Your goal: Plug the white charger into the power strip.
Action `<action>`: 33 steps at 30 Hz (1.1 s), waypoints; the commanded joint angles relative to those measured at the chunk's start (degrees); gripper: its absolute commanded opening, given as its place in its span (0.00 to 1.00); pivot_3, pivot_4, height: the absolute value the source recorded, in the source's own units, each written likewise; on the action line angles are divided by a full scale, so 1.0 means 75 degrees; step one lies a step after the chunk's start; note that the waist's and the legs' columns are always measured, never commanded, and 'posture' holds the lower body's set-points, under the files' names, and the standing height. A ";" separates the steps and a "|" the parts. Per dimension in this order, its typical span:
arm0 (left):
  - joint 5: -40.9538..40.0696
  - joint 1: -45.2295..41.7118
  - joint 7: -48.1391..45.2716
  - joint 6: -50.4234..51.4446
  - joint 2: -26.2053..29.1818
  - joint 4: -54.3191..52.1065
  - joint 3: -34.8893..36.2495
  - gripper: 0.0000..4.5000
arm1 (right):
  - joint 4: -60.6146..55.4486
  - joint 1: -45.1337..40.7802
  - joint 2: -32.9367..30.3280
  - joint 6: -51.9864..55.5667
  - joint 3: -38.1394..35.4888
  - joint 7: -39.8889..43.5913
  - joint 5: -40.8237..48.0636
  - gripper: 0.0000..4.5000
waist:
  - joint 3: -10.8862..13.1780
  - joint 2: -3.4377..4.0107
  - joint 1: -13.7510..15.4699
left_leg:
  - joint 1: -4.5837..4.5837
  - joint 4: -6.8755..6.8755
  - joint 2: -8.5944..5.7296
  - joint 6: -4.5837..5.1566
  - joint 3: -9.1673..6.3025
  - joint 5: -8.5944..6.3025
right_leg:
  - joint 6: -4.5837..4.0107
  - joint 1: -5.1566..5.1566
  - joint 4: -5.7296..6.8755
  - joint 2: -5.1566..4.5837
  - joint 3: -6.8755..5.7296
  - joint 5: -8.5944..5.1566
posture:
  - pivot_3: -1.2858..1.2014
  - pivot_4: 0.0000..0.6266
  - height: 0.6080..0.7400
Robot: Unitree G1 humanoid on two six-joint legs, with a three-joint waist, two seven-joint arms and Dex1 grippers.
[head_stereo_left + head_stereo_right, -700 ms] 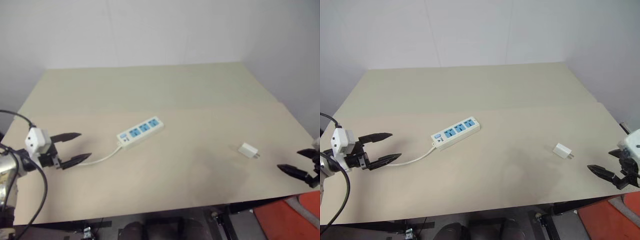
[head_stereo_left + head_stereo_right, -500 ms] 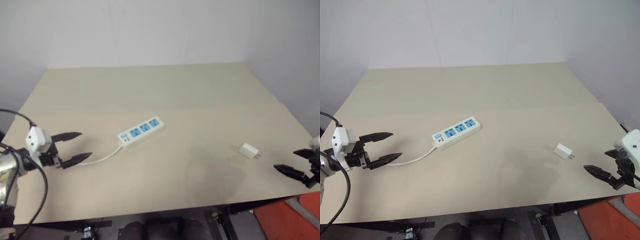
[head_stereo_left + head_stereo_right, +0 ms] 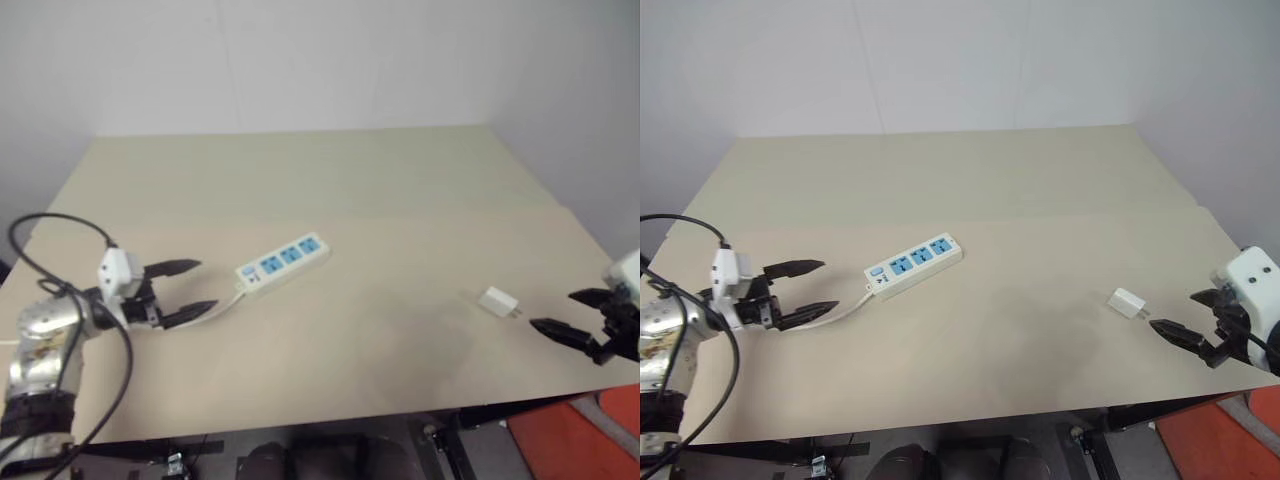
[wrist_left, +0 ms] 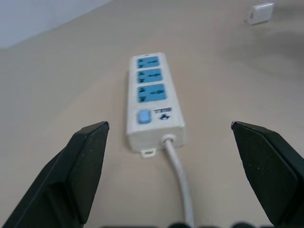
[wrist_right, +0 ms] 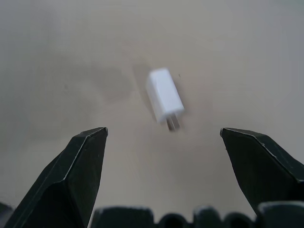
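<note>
While nothing is yet gripped, approach phase on both sides. Beige table across most of the head views, pale wall behind. Power strip left of frame centre, lying diagonally, three blue socket faces up, small blue switch at its lower-left end, white cord trailing lower left. Left gripper at mid-left of the frame, fingers spread wide, empty, tips just short of the strip's cord end; in its wrist view, strip centred between the two black fingers. Right gripper at the right edge, also spread wide and empty, aimed at the white charger, which lies flat lower right of centre, prongs toward the gripper, well apart from the strip. Probable next: close right onto the charger body, lift, turn prongs downward, carry across to a blue socket; left likely to steady the strip.
</note>
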 commanded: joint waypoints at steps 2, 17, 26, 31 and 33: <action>0.0294 -0.1023 0.0301 -0.0580 -0.0594 0.1110 -0.0202 1.00 | -0.0368 -0.0399 0.0102 0.0063 0.0180 -0.0370 0.0204 1.00 | 0.0003 -0.0006 0.0034 | -0.0002 0.0006 -0.0005 0.0001 -0.0004 0.0000 | 0.0001 0.0008 -0.0002 0.0000 -0.0007 0.0002 | 0.52 0.24 1.00; 0.0663 -0.2349 -0.0393 -0.2108 -0.1594 0.3695 -0.0453 1.00 | -0.1005 -0.0061 0.0538 -0.0076 0.0105 -0.0863 0.0291 1.00 | 0.0014 -0.0028 0.0002 | -0.0003 0.0014 -0.0003 0.0005 -0.0012 -0.0001 | 0.0003 0.0017 -0.0007 0.0000 -0.0017 0.0004 | 0.52 0.24 1.00; 0.0809 -0.2387 -0.0062 -0.2682 -0.1735 0.4387 -0.0313 1.00 | -0.1078 0.0215 0.0691 -0.0282 0.0018 -0.0896 0.0270 1.00 | 0.0016 -0.0031 0.0006 | -0.0002 0.0018 -0.0002 0.0022 -0.0018 -0.0011 | 0.0004 0.0020 -0.0005 -0.0001 -0.0017 0.0005 | 0.52 0.24 1.00; 0.0984 -0.2476 0.0038 -0.2996 -0.1833 0.4789 -0.0408 1.00 | -0.0920 0.0086 0.0621 -0.0445 0.0143 -0.0912 0.0250 1.00 | 0.0018 -0.0035 0.0007 | -0.0004 0.0018 -0.0002 0.0024 -0.0020 -0.0012 | 0.0004 0.0020 -0.0006 -0.0002 -0.0018 0.0006 | 0.52 0.24 1.00; 0.1004 -0.2514 0.0042 -0.3073 -0.1895 0.4931 -0.0415 1.00 | -0.0825 0.0042 0.0577 -0.0498 0.0194 -0.0914 0.0241 1.00 | 0.0018 -0.0035 0.0012 | -0.0004 0.0018 -0.0002 0.0024 -0.0019 -0.0012 | 0.0004 0.0020 -0.0007 -0.0002 -0.0019 0.0005 | 0.52 0.24 1.00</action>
